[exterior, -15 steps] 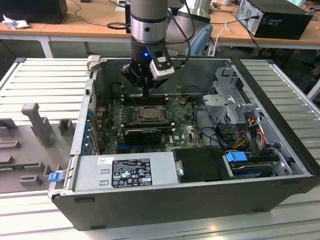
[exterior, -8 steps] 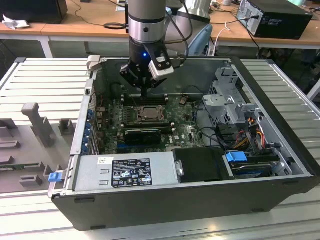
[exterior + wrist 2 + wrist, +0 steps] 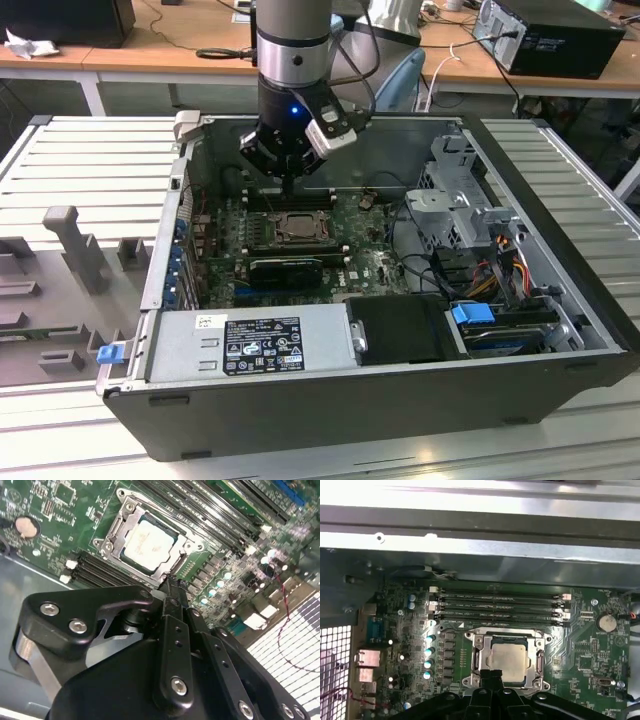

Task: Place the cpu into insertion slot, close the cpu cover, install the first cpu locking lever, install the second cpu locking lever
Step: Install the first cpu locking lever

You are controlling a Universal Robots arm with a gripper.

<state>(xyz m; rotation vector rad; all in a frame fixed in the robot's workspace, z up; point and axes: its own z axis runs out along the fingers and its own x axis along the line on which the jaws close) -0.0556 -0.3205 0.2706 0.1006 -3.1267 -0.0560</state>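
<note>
The case (image 3: 350, 410) lies open on the slatted worktop (image 3: 80, 160), with the arm reaching straight down into it. On the green board (image 3: 590, 650), the slot (image 3: 258, 228) sits just beside the memory slots (image 3: 500, 605). The cover (image 3: 117, 527) looks folded down flat on the slot, and the cpu (image 3: 147, 542) is seated inside, its grey top showing through the cut-out. In both wrist views the hand (image 3: 172, 582) has its fingers pressed together with nothing between them, the tip at the slot's edge, touching or just above the cover's rim. Whether either lever is latched cannot be told.

The work looks like a push with the joined tip at that edge. Done well, the tip would stay on the metal rim or lever and off the cpu's top. The force should go straight down and gently, because a sideways slip could scrape the board's small parts.
</note>
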